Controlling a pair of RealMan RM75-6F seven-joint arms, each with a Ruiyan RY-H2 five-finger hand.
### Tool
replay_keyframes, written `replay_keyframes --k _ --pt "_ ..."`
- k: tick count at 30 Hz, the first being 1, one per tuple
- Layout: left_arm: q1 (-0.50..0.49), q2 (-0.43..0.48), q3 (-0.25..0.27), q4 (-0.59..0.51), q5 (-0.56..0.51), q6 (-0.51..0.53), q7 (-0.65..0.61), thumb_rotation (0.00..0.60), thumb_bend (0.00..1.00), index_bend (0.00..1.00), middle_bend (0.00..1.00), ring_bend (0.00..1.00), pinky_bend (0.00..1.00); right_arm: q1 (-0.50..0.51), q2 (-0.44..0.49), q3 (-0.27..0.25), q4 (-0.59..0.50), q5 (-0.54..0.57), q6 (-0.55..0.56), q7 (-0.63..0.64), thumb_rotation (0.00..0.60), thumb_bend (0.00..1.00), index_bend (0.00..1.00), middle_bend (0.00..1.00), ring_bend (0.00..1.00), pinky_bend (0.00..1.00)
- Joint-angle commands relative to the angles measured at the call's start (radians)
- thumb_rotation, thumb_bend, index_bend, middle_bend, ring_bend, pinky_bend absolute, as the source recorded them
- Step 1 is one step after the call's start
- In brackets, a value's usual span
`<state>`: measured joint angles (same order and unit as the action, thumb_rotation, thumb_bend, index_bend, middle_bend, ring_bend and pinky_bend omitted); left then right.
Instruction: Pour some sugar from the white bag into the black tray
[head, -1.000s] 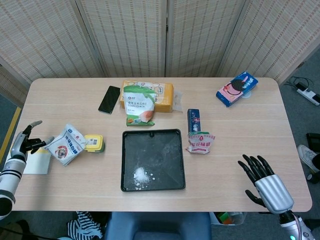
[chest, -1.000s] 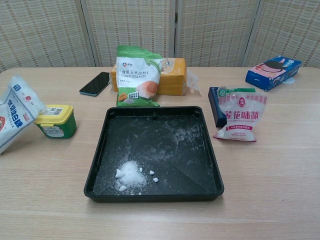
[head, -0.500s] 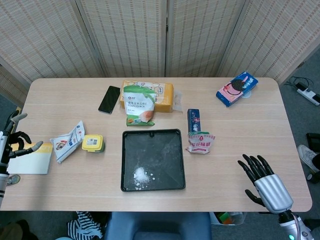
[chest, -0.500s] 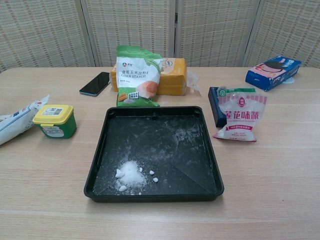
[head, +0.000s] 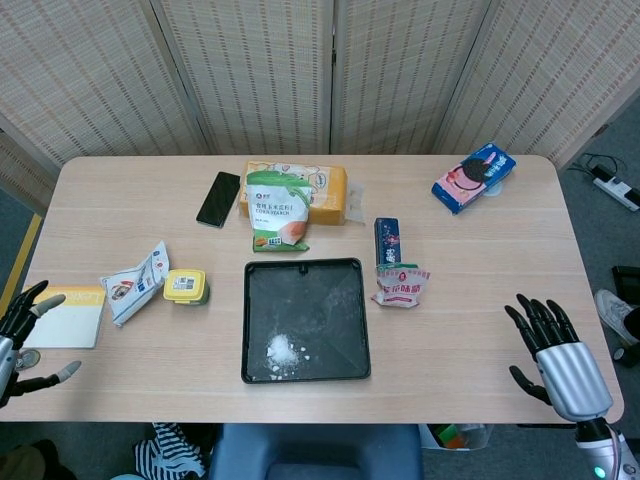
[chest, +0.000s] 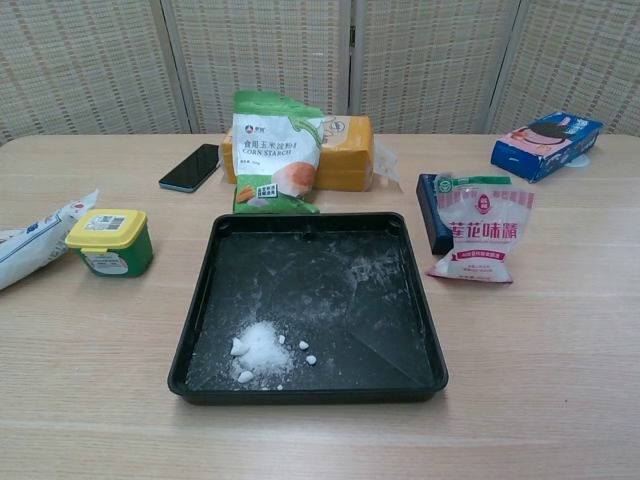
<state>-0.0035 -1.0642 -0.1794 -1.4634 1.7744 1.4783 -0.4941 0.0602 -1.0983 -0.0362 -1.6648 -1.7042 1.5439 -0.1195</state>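
The white sugar bag (head: 135, 281) lies flat at the table's left, next to a yellow-lidded tub; the chest view shows the bag (chest: 40, 243) at its left edge. The black tray (head: 345, 290) sits in the middle with a small heap of sugar (head: 282, 350) near its front left corner, and that heap (chest: 259, 346) is plain in the chest view. My left hand (head: 18, 335) hovers off the table's front left corner, fingers spread, holding nothing. My right hand (head: 556, 351) hangs open near the front right corner. Neither hand shows in the chest view.
A yellow-lidded green tub (head: 186, 286) stands beside the bag. A corn starch bag (head: 276, 210), an orange box (head: 327, 192) and a phone (head: 218, 198) lie behind the tray. A pink-white packet (head: 401, 283) and dark box (head: 387, 241) sit right of it. A blue cookie pack (head: 473, 176) lies far right; a notepad (head: 68, 316) far left.
My left hand has let go of the white bag and drawn back off the table's left front. The bag has dropped flat on the table. My right hand has shifted slightly outward.
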Motion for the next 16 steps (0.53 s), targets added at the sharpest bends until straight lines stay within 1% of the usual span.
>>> replay_keyframes --k 1,2,3,4,7,9,12,16 --pt "0.044 -0.034 0.116 0.020 -0.015 -0.076 0.276 0.600 0.17 0.12 0.03 0.00 0.10 -0.001 0.000 0.017 0.001 0.029 -0.004 0.000 0.600 0.29 0.00 0.00 0.00 0.00" --pt "0.051 -0.041 0.123 0.009 -0.034 -0.088 0.331 0.600 0.17 0.12 0.03 0.00 0.07 0.001 0.000 0.021 0.000 0.040 -0.009 -0.002 0.600 0.29 0.00 0.00 0.00 0.00" --pt "0.056 -0.044 0.131 -0.007 -0.051 -0.104 0.421 0.600 0.17 0.10 0.02 0.00 0.05 0.003 -0.001 0.027 0.000 0.054 -0.016 -0.006 0.600 0.29 0.00 0.00 0.00 0.00" --pt "0.062 -0.045 0.134 -0.027 -0.060 -0.100 0.473 0.600 0.16 0.09 0.02 0.00 0.03 0.004 -0.002 0.031 0.000 0.062 -0.020 -0.011 0.600 0.29 0.00 0.00 0.00 0.00" --pt "0.080 -0.061 0.130 -0.063 -0.073 -0.046 0.571 0.600 0.16 0.06 0.00 0.00 0.01 0.006 -0.007 0.036 -0.002 0.071 -0.025 -0.024 0.600 0.29 0.00 0.00 0.00 0.00" --pt "0.079 -0.065 0.133 -0.070 -0.092 -0.050 0.593 0.600 0.16 0.04 0.00 0.00 0.01 0.008 -0.008 0.036 -0.002 0.069 -0.029 -0.024 0.600 0.29 0.00 0.00 0.00 0.00" --pt "0.057 -0.057 0.136 -0.080 -0.143 -0.099 0.588 0.600 0.15 0.01 0.00 0.00 0.00 0.011 -0.009 0.032 -0.002 0.060 -0.035 -0.025 0.600 0.29 0.00 0.00 0.00 0.00" --pt "0.046 -0.068 0.136 -0.072 -0.165 -0.097 0.608 0.600 0.15 0.00 0.00 0.00 0.00 0.010 -0.009 0.026 -0.003 0.045 -0.032 -0.025 0.600 0.29 0.00 0.00 0.00 0.00"
